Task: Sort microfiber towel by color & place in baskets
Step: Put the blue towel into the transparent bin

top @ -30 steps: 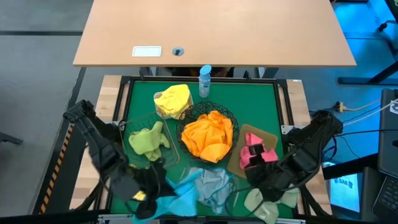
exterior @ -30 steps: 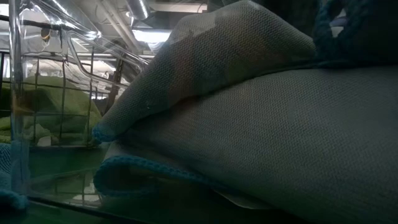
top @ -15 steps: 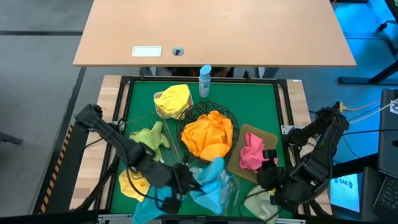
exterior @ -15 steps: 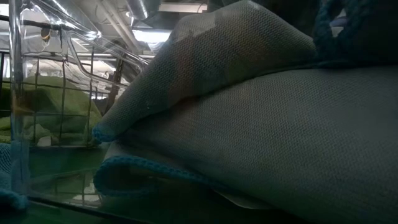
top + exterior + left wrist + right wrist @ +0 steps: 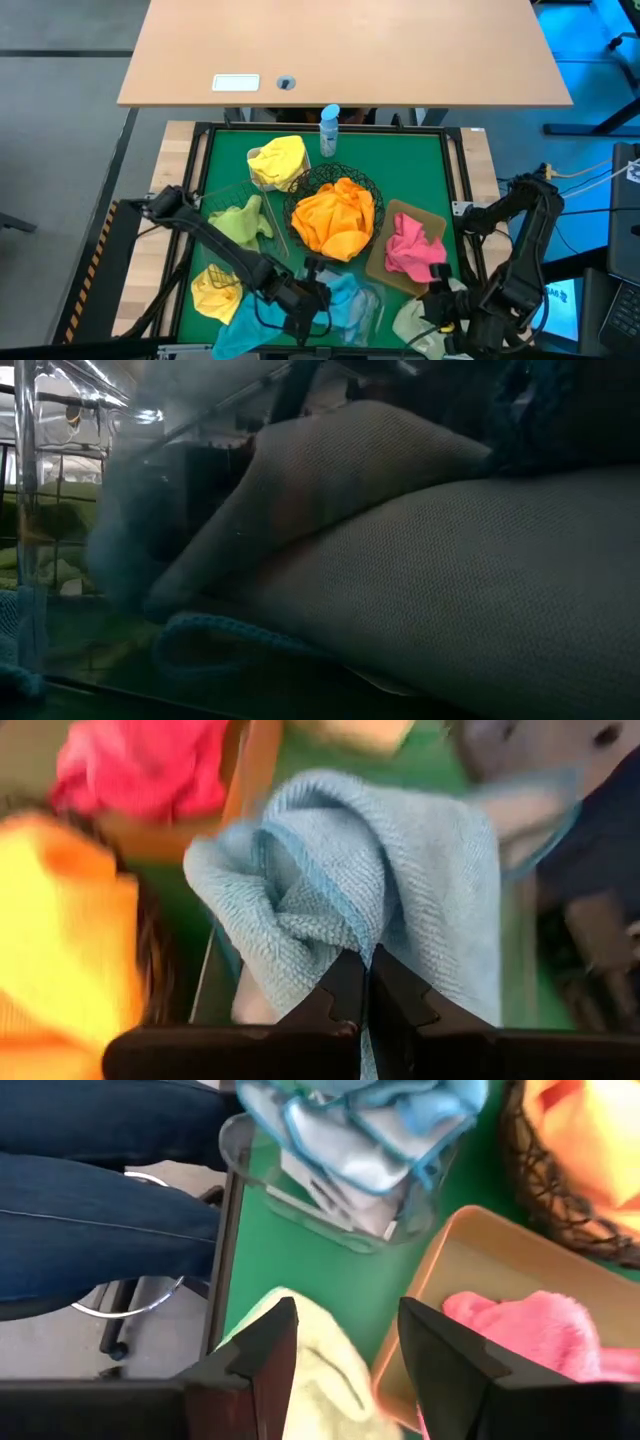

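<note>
Spray bottle (image 5: 329,129) at green mat (image 5: 420,170) far edge

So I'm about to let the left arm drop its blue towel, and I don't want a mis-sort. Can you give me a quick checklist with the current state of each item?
1. Left gripper shut on blue towel: ok.
2. Towel over clear tray: ok in the high view.
3. Tray holds only blue towels: ok in the right wrist view.
4. Right gripper open, clear of tray: ok; it hangs over a pale green towel.
5. Pink towel settled in tan tray: ok.
6. Height above tray: cannot tell.
</note>
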Tool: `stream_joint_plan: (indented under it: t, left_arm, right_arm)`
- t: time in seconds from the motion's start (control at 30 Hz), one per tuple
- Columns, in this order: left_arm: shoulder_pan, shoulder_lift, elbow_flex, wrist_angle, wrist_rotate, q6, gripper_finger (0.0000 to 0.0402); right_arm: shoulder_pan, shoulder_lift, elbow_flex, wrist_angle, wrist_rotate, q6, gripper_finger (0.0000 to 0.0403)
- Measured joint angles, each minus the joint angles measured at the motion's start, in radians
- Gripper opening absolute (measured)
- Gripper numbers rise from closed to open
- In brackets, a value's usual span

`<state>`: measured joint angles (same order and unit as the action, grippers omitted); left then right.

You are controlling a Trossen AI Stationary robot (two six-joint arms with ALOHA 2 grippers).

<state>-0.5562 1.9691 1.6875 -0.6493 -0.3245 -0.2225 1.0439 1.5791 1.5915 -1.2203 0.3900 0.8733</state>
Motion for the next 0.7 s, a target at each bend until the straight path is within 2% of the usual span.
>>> stream_joint_plan:
  t: [0.13,0.37,0.53,0.7]
  left_arm:
    - [0.004,0.002,-0.001,-0.117,0.021,-0.035,0.0000]
    - [-0.004,0.002,-0.001,-0.146,0.082,-0.037,0.0006]
    - [-0.002,0.002,-0.001,-0.145,0.065,-0.068,0.0033]
    - [-0.001,0.002,-0.001,-0.145,0.051,-0.156,0.0077]
  right_arm:
    - [0.011,0.001,-0.032,0.008,-0.008,0.045,0.0175]
    - [0.010,0.001,-0.081,0.028,-0.027,0.170,0.0175]
    - [0.010,0.006,-0.128,0.088,-0.109,0.269,0.0175]
    - [0.010,0.008,-0.224,0.221,-0.174,0.282,0.0175]
